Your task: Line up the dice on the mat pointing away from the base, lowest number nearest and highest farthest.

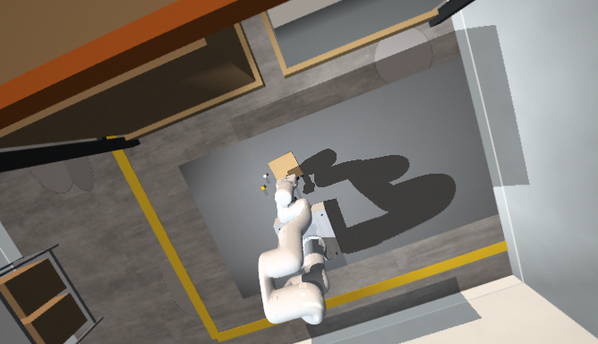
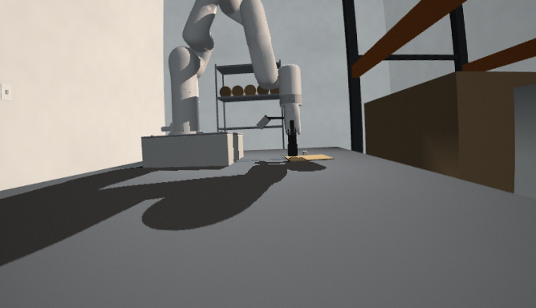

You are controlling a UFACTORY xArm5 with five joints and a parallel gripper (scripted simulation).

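The tan mat lies flat on the grey table in front of the robot's base; it also shows in the low side view. A white die and a yellow die sit on the table just off the mat's left edge. Only the white die shows in the side view. My gripper points straight down, low at the mat's edge nearest the base. In the overhead view the gripper is mostly hidden under the wrist. It is shut on the third die, which is too small and too hidden to make out.
The robot stands on a pale block on the table. A large brown box and a black rack post stand to one side. A shelf with round objects stands behind the arm.
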